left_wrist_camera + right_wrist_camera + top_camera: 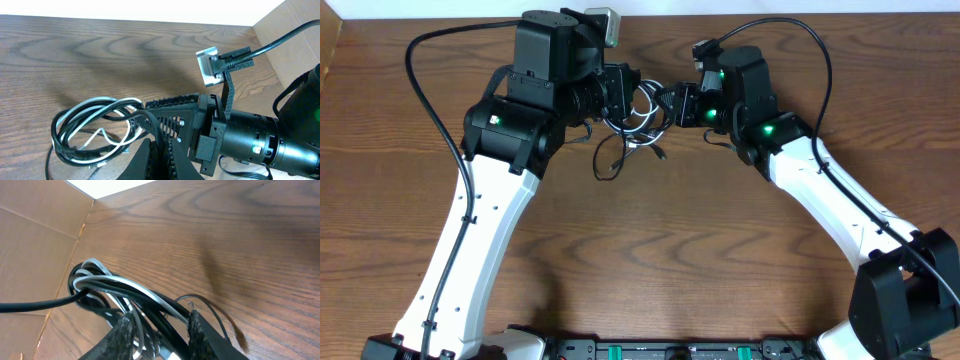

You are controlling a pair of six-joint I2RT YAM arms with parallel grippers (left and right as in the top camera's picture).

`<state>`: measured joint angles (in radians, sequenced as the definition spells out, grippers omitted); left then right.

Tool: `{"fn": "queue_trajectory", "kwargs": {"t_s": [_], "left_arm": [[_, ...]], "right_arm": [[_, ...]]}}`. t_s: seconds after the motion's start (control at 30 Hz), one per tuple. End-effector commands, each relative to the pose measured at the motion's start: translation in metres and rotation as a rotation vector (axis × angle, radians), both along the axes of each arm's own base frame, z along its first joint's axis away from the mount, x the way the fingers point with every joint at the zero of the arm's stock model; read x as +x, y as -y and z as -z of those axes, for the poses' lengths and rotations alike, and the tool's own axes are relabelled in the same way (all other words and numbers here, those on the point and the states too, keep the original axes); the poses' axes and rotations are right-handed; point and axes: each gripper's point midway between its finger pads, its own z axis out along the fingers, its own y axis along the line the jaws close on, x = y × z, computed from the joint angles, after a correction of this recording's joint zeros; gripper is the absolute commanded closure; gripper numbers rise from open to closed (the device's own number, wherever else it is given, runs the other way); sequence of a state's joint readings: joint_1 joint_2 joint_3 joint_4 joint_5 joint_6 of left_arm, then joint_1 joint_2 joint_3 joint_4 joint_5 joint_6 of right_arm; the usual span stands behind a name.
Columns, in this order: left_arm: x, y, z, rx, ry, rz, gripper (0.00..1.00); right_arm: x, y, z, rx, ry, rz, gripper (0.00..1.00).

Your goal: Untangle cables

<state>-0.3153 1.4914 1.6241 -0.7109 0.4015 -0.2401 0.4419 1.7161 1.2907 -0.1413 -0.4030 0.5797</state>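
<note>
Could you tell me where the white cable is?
Overhead, the white cable is looped with the black cable between the left gripper and right gripper.

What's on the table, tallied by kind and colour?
Black cable: 1
White cable: 1
Robot arms: 2, left arm and right arm
Total: 4

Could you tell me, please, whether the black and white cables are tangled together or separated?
Tangled: the cables hang as one bundle, with white and black loops coiled through each other in both wrist views.
</note>
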Motion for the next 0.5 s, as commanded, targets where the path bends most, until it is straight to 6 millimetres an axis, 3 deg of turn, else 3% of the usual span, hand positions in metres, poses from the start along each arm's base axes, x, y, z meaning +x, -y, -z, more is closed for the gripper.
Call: {"fn": "queue_trajectory", "kwargs": {"t_s": [0.0, 0.07, 0.17, 0.3, 0.47], "left_arm": [[-0.003, -0.001, -0.011, -0.017, 0.017, -0.003, 0.93], [-0.003, -0.001, -0.010, -0.016, 0.014, -0.003, 0.93], [-0.003, -0.001, -0.010, -0.015, 0.013, -0.003, 0.93], [-0.003, -0.001, -0.010, -0.014, 0.013, -0.004, 0.93], [0.002, -0.015, -0.004, 0.039, 0.012, -0.071, 0.93]], "right_arm": [[0.000, -0.001, -0.001, -0.010, -0.001, 0.000, 0.76], [-0.002, 0.001, 0.005, -0.044, -0.006, -0.009, 0.82], [-0.006, 0.011, 0.020, -0.123, -0.028, 0.002, 0.99], [-0.010, 0.039, 0.044, -0.274, -0.055, 0.004, 0.99], [-0.007, 0.081, 0.054, -0.355, -0.096, 0.057, 0.99]]}}
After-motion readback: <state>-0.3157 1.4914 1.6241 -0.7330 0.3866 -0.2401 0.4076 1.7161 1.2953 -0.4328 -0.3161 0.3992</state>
